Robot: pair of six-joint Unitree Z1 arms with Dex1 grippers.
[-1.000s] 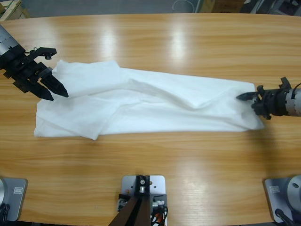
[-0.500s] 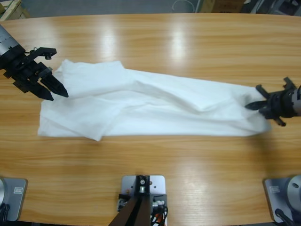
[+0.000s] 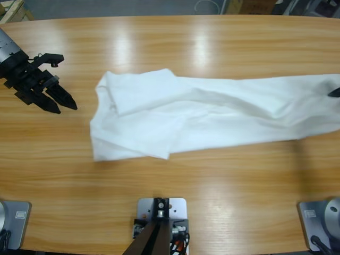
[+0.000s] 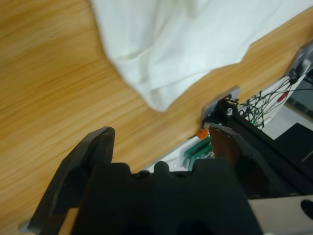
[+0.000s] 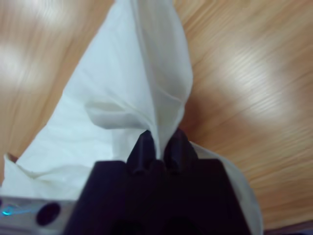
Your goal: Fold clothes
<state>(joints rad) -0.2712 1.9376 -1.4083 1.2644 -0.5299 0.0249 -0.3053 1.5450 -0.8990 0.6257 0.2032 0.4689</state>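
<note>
The clothes are one white T-shirt (image 3: 212,114) lying stretched and rumpled across the table from left of the middle to the right edge. My right gripper (image 5: 159,141) is shut on a bunched edge of the T-shirt (image 5: 127,88). In the high view only a black tip of the right gripper (image 3: 335,93) shows at the right edge. My left gripper (image 3: 66,109) hovers at the far left, a short way from the shirt's left end. It is open and holds nothing. The left wrist view looks past the left gripper (image 4: 161,133) to a folded corner of the T-shirt (image 4: 186,39).
The long wooden table (image 3: 170,48) fills the high view, with its far edge along the top. A pale wooden crate corner (image 3: 10,9) sits beyond it at the top left. The table's near edge (image 4: 195,105) crosses the left wrist view.
The right gripper has pulled the T-shirt to the right and almost left the high view. The shirt's left end has slid away from the left gripper, which has stayed still.
</note>
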